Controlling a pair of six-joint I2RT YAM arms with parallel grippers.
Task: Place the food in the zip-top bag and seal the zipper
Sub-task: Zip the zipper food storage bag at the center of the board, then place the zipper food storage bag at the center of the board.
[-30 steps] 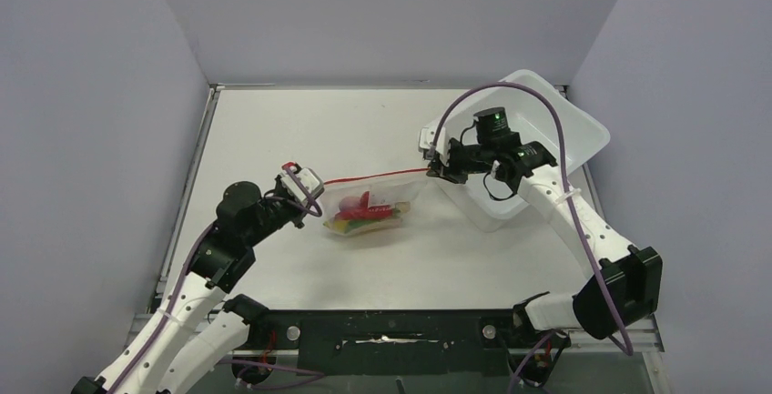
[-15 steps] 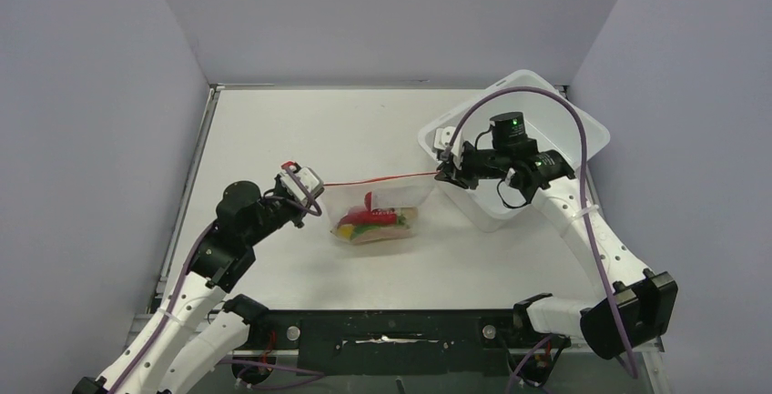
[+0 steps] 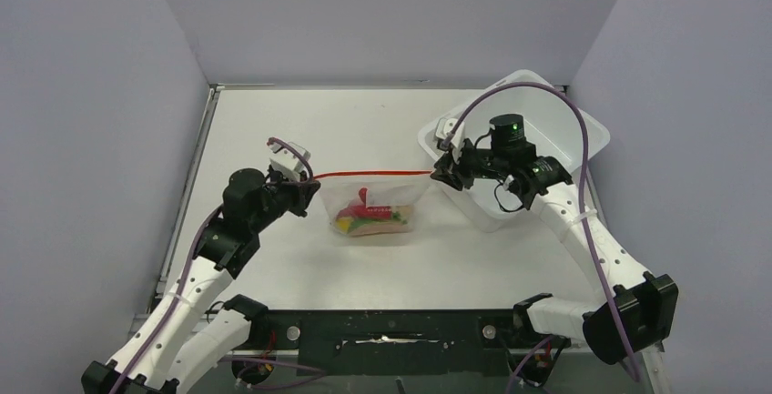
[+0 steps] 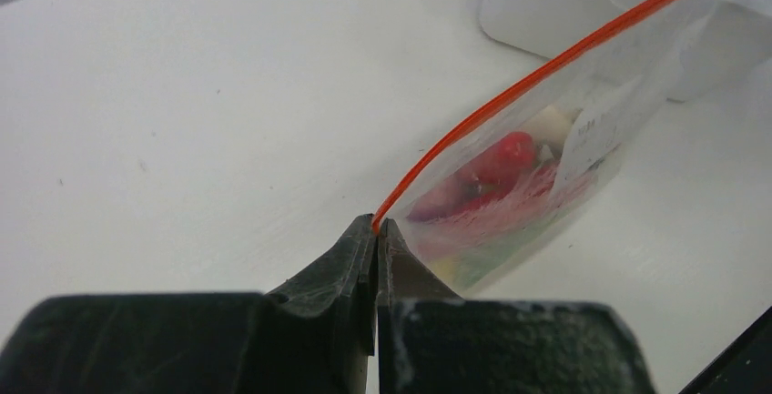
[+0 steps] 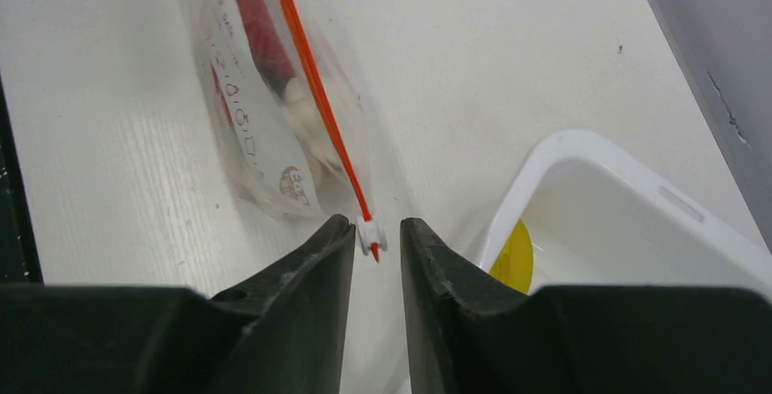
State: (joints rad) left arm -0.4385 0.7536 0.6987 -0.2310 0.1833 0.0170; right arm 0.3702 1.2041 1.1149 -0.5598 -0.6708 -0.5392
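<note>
**A:** Two ends to the zipper (image 3: 369, 175). Who has which?

**B:** The left gripper (image 4: 375, 230) has the end far from the white bin (image 5: 628, 221). Its fingers are pressed together on the tip of the orange-red strip.

**A:** And the end by the bin?

**B:** The right gripper (image 5: 376, 223) is there, just outside the bin's corner. Its fingers stand a little apart, with the white slider tab (image 5: 370, 235) between them. I cannot tell whether the pads actually press on the tab.

**A:** How does the strip run?

**B:** It runs straight and taut from the bin's corner away to the left gripper.

**A:** Where is the zip-top bag (image 3: 378, 215)?

**B:** It hangs below the strip, just beside the bin on the side towards the left arm, with its bottom down at the table (image 3: 273, 130).

**A:** And the food (image 4: 505, 153)?

**B:** It is bunched in the bottom of the bag. I can see red pieces, with green, yellow and a pale bit among them. One yellow piece (image 5: 514, 257) shows inside the bin, against its wall.
</note>
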